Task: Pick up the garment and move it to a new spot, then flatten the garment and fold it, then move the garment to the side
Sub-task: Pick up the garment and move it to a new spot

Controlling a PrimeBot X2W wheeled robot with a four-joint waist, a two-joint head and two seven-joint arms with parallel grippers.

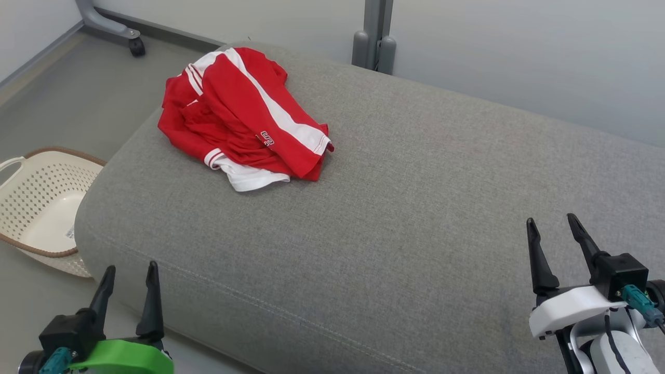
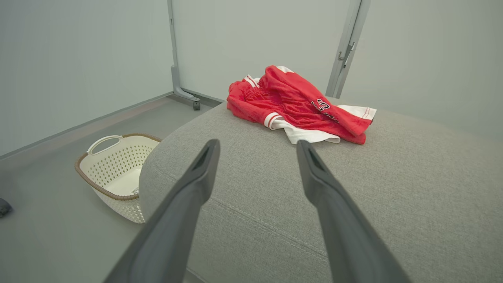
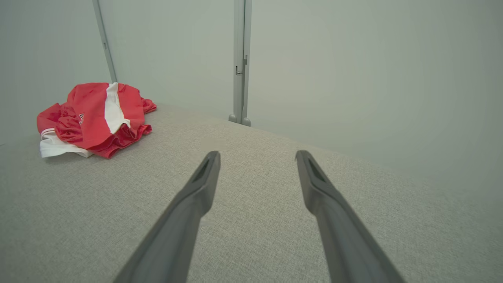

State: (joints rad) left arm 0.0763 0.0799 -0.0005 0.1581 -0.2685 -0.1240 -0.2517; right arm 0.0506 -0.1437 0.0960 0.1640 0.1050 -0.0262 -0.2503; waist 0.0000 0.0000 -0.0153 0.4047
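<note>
Grey upholstered cushion (image 1: 415, 208), woven fabric, rounded corners, a stitched seam along the near edge. Cream perforated laundry basket (image 1: 31, 192) with brown rim and a loop handle stood on the grey floor (image 1: 78, 104), just beside the cushion's left end. Pale wall panels (image 1: 519, 52) ran behind. Grey metal post (image 1: 375, 36) rose at the cushion's far edge. A black caster (image 1: 136, 47) on a grey foot sat far left.

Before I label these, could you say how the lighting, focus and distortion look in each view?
Head view: soft even light, no glare, garment sharp. Left wrist view: wide-angle tilts the post, left fingers soft. Right wrist view: right fingers likewise.
</note>
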